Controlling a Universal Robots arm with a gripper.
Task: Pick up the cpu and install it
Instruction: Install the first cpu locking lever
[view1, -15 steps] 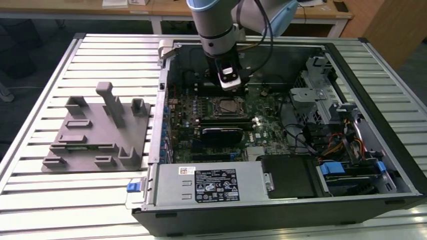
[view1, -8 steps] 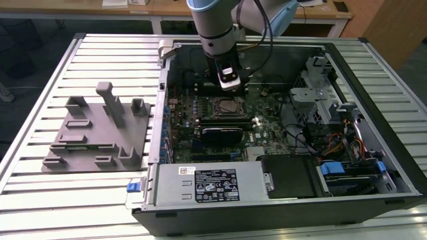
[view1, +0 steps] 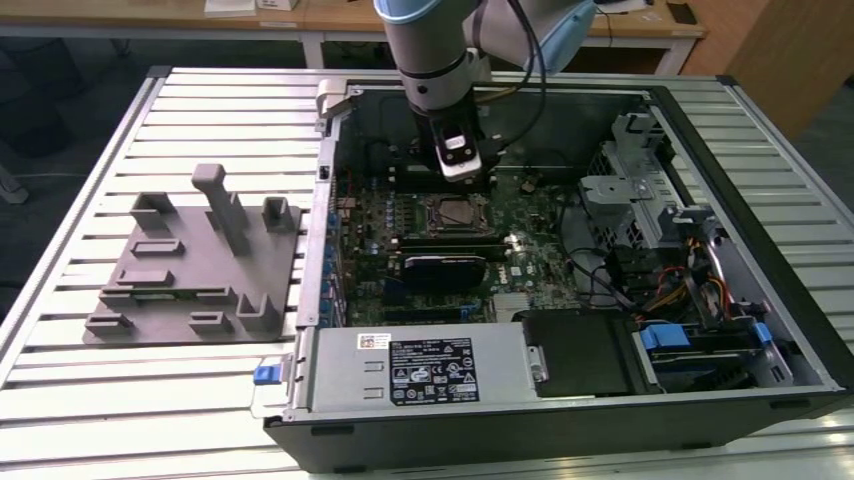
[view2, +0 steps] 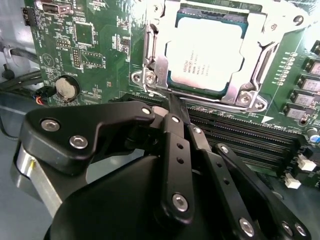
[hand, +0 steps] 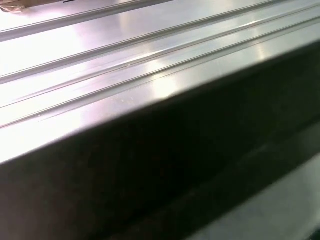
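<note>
In the exterior view, an open computer case (view1: 561, 250) lies on a ribbed metal table (view1: 160, 390) and takes up the centre and right of the frame. A green motherboard (view1: 534, 255) sits inside it. The robot arm (view1: 434, 60) comes down from the top centre, and its gripper (view1: 461, 165) hangs just above the board. Directly below the gripper in the frame, near the centre, the cpu (view1: 457, 211) lies in its socket, framed by a metal bracket. A black finned block (view1: 447, 268) sits just below the socket. A grey plastic fixture (view1: 194, 265) with upright posts stands on the table at the left. A grey power supply (view1: 420, 365) with a label fills the lower centre.

In the second wrist view, the gripper (view2: 172, 102) rises from the lower half of the frame, its black fingers (view2: 175, 150) pressed together to a narrow point and holding nothing. The tip sits just at the lower edge of the socket's metal frame (view2: 155, 65). The cpu (view2: 207, 52), silvery top up, is seated in the socket in the upper centre. Black memory slots (view2: 250, 140) run along the right.

In the first wrist view, the ribbed metal table (hand: 100, 50) crosses the upper half, and a dark case wall (hand: 175, 175) fills the lower half.
</note>
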